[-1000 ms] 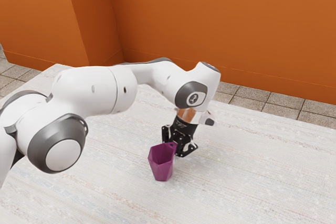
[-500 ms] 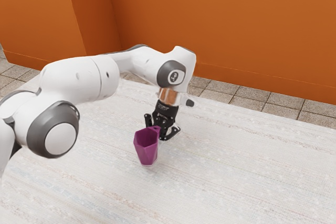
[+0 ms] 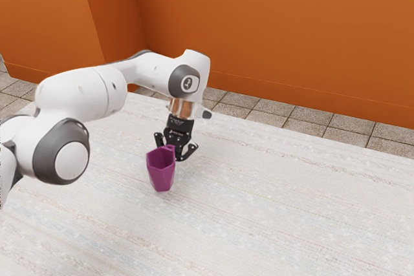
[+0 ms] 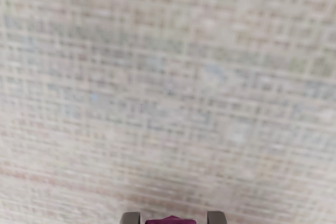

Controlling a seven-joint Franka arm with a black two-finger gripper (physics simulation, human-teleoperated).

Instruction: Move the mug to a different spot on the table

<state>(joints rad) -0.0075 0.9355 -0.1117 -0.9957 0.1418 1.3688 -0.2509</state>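
A purple faceted mug [image 3: 160, 169] hangs upright just above the pale woven tabletop [image 3: 291, 205], left of centre in the exterior view. My black gripper [image 3: 173, 151] comes down from above and is shut on the mug's handle at its far right side. In the wrist view a sliver of the purple mug [image 4: 169, 220] sits between my two fingertips [image 4: 130, 217], with the tabletop [image 4: 168, 93] spread beneath.
An orange wall [image 3: 272, 24] runs behind the table, with a strip of tiled floor [image 3: 336, 124] at its foot. The table's far edge runs diagonally from upper left to right. Open tabletop lies to the exterior view's right and front of the mug.
My arm has carried the mug toward the exterior view's left and a little farther back, in steady steps over both earlier frames. The grip on the handle has stayed the same.
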